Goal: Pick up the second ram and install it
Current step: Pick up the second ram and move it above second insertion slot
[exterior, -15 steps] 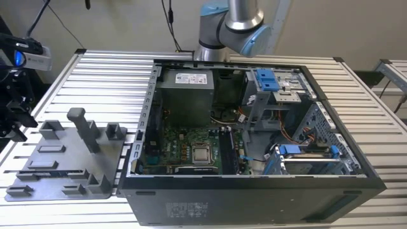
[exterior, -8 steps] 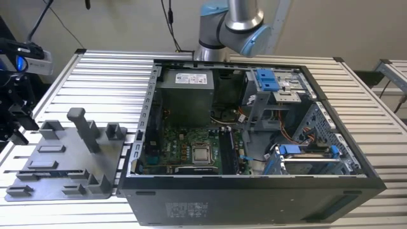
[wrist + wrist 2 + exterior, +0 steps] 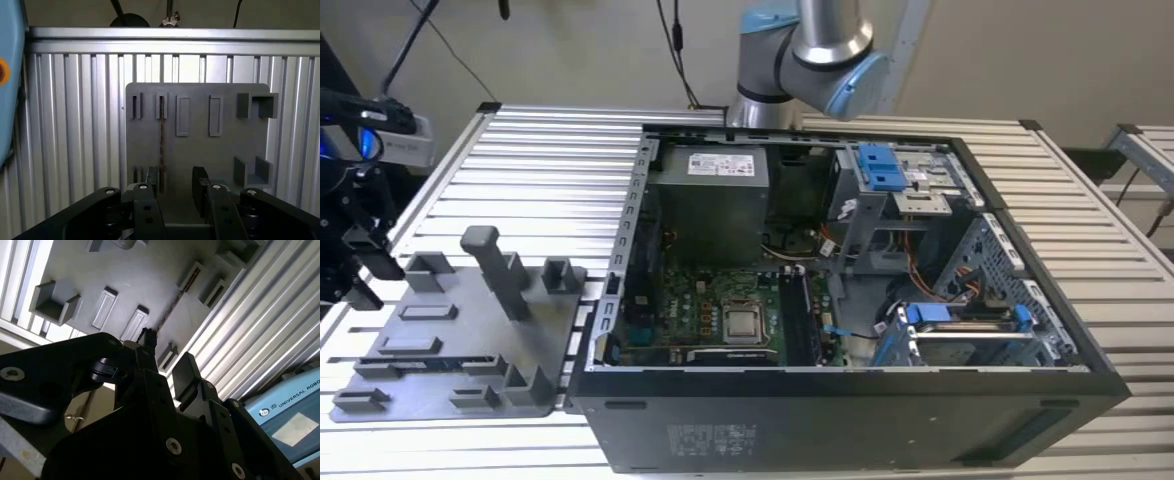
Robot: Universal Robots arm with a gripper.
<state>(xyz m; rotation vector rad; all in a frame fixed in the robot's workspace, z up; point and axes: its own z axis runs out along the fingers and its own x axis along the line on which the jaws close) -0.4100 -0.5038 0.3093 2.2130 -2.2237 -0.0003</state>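
One ram point(image 3: 161, 145) stands on edge, slotted into the grey plate point(image 3: 467, 340), lower left of the exterior view, flat sides free for pinching | tool point(image 3: 176, 182) open, empty, poised over it.

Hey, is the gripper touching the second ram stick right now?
Apart. In the exterior view the gripper hangs above the second ram, with a visible gap between them.
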